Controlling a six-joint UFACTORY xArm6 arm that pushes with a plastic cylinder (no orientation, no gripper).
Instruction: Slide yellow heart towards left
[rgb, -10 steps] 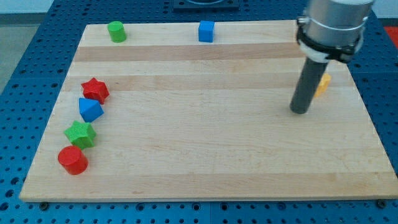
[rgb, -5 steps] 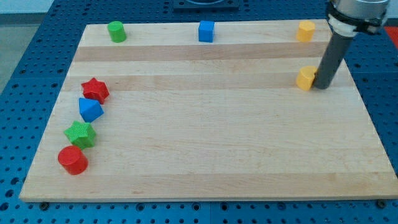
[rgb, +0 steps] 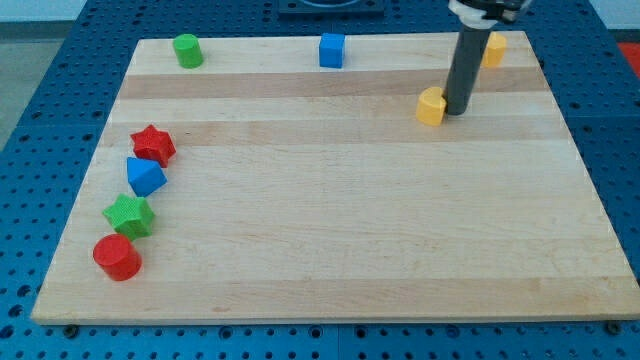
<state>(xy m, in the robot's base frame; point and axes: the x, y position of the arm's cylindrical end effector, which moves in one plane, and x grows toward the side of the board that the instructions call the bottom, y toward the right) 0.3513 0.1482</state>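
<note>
1. Wooden board (rgb: 330, 230) lies on a blue perforated bench (rgb: 40, 120), pale planks running from the view's left to the view's right.
2. Toward the board's top right corner sits the yellow heart (rgb: 431, 106), a short way in from the top edge.
3. My tip (rgb: 456, 111) stands right against the heart's right side, touching it or very nearly; the dark rod rises straight up out of the view's top. It is a plain rod end with nothing that could spread or pinch.
4. Just behind the rod, in the top right corner, is a second yellow block (rgb: 493, 49), partly hidden, its shape unclear.
5. Along the top edge, a blue cube (rgb: 332, 50) sits near the middle and a green cylinder (rgb: 187, 50) near the top left corner.
6. Down the left edge runs a tight column: red star (rgb: 153, 146), blue block (rgb: 145, 176), green star (rgb: 129, 215), and red cylinder (rgb: 117, 257) nearest the bottom left corner.
</note>
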